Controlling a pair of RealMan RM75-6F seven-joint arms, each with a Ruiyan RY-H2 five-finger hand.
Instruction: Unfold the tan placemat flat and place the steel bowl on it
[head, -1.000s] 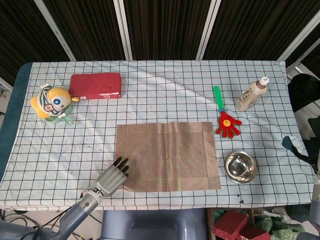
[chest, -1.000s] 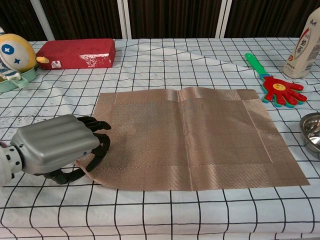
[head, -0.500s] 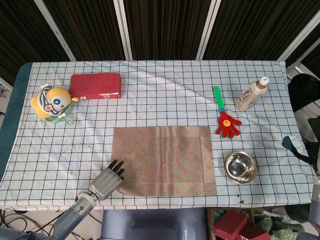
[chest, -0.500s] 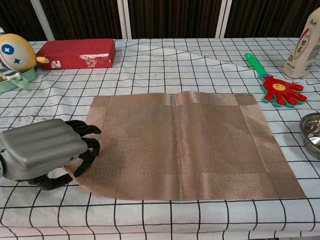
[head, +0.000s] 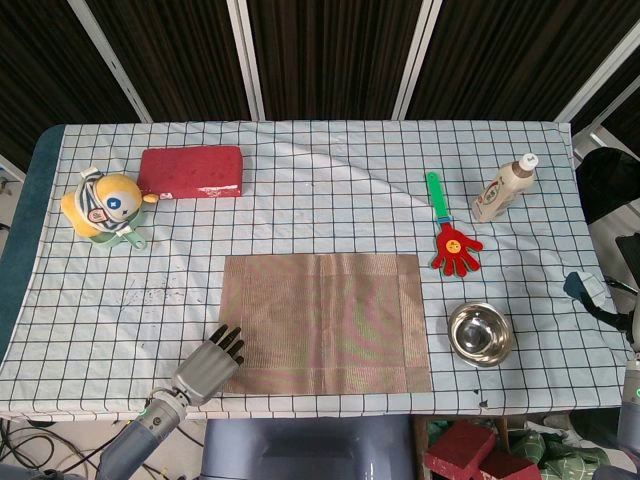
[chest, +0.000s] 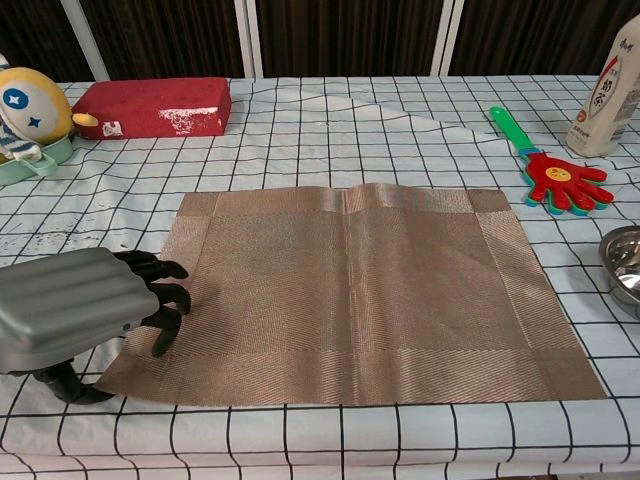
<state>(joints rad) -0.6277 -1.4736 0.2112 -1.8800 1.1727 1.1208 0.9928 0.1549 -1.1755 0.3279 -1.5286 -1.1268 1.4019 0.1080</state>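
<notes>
One table (head: 300, 190) under a white cloth w/ a black grid. One tan placemat (head: 325, 323), woven, rectangular w/ a paler border band, lay spread flat near the front edge, a slight ridge along its far side. One red block (head: 191, 171), rectangular, scuffed white in spots, sat far left. One round yellow toy (head: 104, 206) w/ a blue eye sat just left of the block. My left hand (chest: 85, 310), grey ribbed shell w/ dark fingers (chest: 160, 295), rested at the mat's near-left corner, fingers curled down w/ tips on the weave; whether I had the edge pinched, cannot tell. One steel bowl (head: 481, 334), round & shiny, stood on the cloth just right of the mat, not on it. One beige bottle (head: 502, 189), white cap, leaned far right. One hand-shaped plastic clapper (head: 451, 237), red palm, green handle, lay between bottle & mat. My right hand was partly visible at the far right edge
</notes>
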